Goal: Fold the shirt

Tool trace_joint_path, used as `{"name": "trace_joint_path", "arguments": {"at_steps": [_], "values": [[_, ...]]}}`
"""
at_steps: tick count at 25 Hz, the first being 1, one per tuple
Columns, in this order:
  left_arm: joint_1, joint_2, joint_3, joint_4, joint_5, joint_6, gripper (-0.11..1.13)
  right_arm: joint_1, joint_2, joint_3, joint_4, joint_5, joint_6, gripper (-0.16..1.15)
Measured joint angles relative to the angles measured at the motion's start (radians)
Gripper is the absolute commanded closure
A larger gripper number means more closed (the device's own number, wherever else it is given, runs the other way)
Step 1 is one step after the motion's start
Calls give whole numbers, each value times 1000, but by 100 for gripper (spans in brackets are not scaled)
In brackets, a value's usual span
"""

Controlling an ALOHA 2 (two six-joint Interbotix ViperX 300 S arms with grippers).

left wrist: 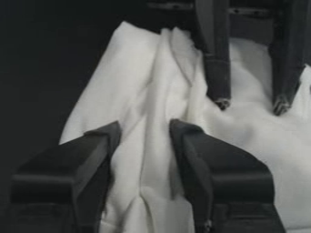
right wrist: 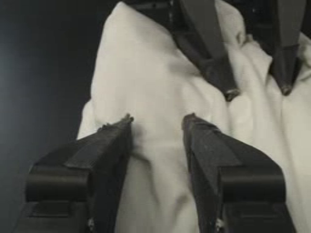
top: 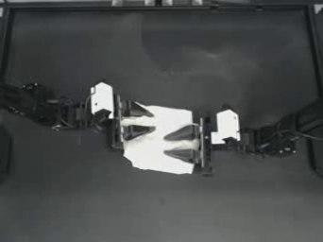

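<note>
On dark table (top: pixel 63 198), bunched shirt (top: pixel 157 151), seemingly between both grippers.

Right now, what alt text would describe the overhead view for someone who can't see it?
A bunched white shirt lies mid-table between two robot grippers, left gripper and right gripper, jaws open over the cloth.

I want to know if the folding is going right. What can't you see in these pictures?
- Shirt: bunched up, so sleeves and neck can't be found in any view.
- Cloth under the left gripper and right gripper: top view, jaws cover it.
- Whether the open jaws touch the shirt: can't tell, even in the wrist views.
- Shirt's near edge: both wrist views, cut off by the picture edge.
</note>
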Motion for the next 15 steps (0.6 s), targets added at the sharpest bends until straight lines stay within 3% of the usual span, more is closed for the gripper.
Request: {"name": "trace_joint_path", "arguments": {"at_steps": [9,15], "values": [[-6,-34,-5,-2,41,-2,23,2,-38,2,-15,-8,28,22],[-15,-163,-5,11,163,0,23,2,-143,11,-35,29,35,22]]}}
